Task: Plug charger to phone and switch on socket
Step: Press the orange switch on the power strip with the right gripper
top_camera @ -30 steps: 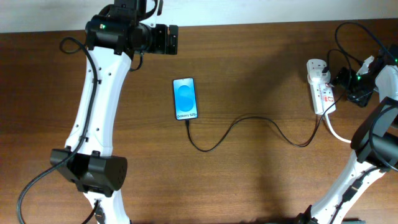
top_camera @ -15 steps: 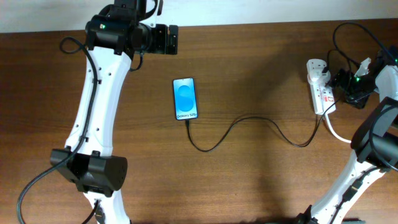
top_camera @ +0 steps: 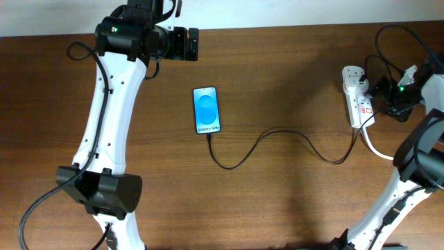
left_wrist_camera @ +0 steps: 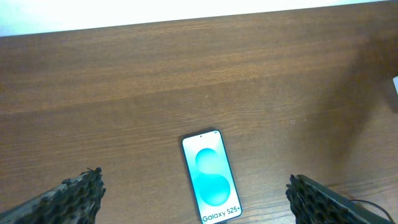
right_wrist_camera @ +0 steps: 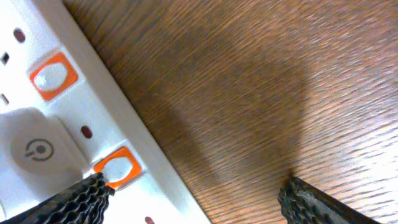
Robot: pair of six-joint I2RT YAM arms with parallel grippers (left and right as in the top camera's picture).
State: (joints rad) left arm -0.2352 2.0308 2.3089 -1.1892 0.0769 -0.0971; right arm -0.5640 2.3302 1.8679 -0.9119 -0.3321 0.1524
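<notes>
The socket lies at the right edge of the table, well apart from the phone. The charger runs from the phone's lower edge across to the socket, so the plugging looks done and switching on is the step in hand. The right gripper hangs just over the strip with its jaws spread wide and holding nothing, and one finger sits just beside the nearer orange switch. A good press would probably bring that one fingertip squarely onto the rocker and push straight down, since a sideways shove could slide the light strip. Which switch feeds the charger I cannot tell. The left gripper waits beyond the phone, its jaws also spread and empty. Only the right wrist view shows the switches and a second one clearly, only the overhead shows the whole cable run, and the left wrist view and the overhead both make the phone's screen text legible.
</notes>
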